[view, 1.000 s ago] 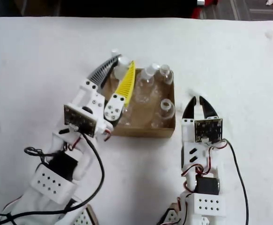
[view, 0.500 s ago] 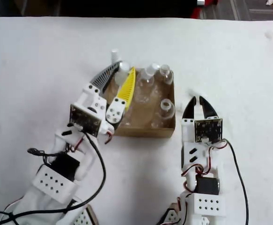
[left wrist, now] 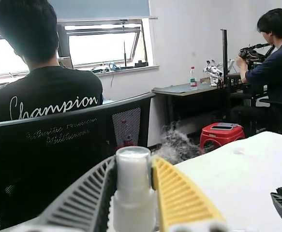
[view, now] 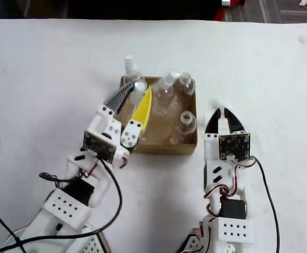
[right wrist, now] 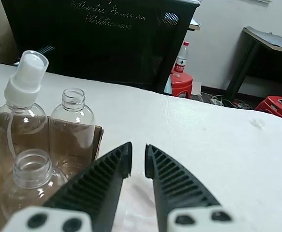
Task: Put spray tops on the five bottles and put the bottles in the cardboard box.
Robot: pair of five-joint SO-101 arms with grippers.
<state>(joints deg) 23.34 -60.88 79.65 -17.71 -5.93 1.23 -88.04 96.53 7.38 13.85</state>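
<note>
White tabletop; dark mesh chair backs and desks in the room beyond.

Left gripper: over the far-left corner of the cardboard box, grey and yellow fingers clamped on a white spray top. Collar pinched from both sides, nozzle cap upright above the fingertips. Probably gripped high so that whatever hangs below stays vertical for setting into the box. Bottle body under the top hidden by the fingers, so cannot confirm.

At the same box corner: upright clear bottle, white spray top already on. Inside the box, apart from the gripper.

Inside the box, along the far wall: capped clear bottle, upright. Beside it an open-necked bottle; a second open-necked bottle nearer, against the right wall. Two bare necks, so capping judged unfinished.

Right gripper: low at the table just right of the box, black fingers a narrow slit apart, nothing between. Likely parked there to leave the box free for the other arm while staying near the uncapped bottles.
</note>
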